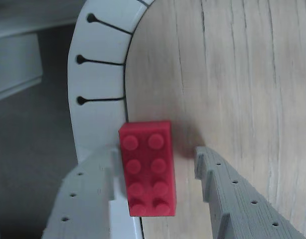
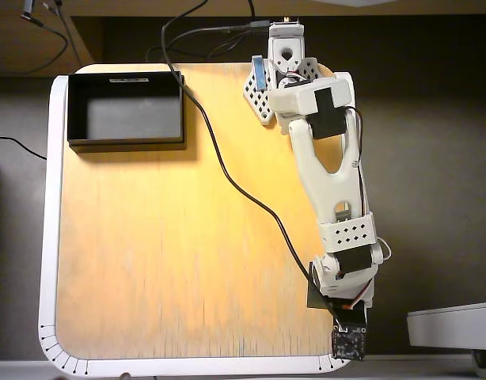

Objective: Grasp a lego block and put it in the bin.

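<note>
Grey fingers [image 1: 163,199] straddle the lego block [image 1: 147,168] on the table edge [image 1: 100,99].

Block at the table's rounded corner, bin at the opposite far-left corner.

In the wrist view the lego block [image 1: 146,168] lies between the two fingers of the gripper [image 1: 155,162], close against the left finger [image 1: 88,199] and apart from the right one [image 1: 242,199]; it straddles the edge where the table [image 1: 232,74] meets its border strip [image 1: 100,74]. In the overhead view the bin [image 2: 126,110] sits on the table's far-left corner, the arm [image 2: 326,182] reaches from the far edge down the right side to the near-right corner, and a cable [image 2: 227,174] runs across the table between them. The block is probably hidden under the wrist there.
</note>
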Robot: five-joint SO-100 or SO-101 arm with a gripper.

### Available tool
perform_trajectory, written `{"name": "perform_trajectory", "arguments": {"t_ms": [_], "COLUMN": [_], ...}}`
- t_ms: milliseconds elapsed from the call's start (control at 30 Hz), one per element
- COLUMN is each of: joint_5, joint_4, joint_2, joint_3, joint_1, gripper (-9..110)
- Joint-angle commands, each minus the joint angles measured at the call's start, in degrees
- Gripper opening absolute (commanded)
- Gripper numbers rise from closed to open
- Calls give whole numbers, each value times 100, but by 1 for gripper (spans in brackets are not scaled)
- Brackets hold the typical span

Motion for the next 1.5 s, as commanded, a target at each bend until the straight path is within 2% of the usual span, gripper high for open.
{"name": "perform_trajectory", "arguments": {"t_ms": [0,333,733,1133,1467], "joint_5": [0,9,176,1354,2136], "joint_4": [149,387,1345,3041,4043], "joint_2": [62,334,2514,5071,6609], "joint_3": [-466,-475,-475,-475,-466], "joint_1": [-114,-70,439,1591,3296], "gripper": [2,0,0,0,0]}}
